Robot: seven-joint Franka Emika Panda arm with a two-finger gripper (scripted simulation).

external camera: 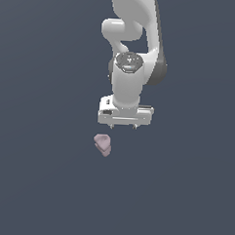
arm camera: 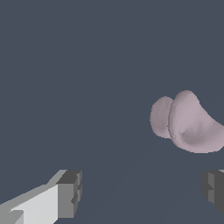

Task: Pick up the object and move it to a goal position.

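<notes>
Operator: Where is the pale pink-mauve lumpy wedge sitting?

Technician: It is lying on the dark grey floor, just below centre in the exterior view and slightly toward that view's left of the white gripper. In the wrist view the wedge is showing its hollowed side.

Operator: What is the gripper doing?

Technician: It is hanging above the wedge, apart from it. Its grey fingertips are standing wide apart, gripping nothing.
</notes>
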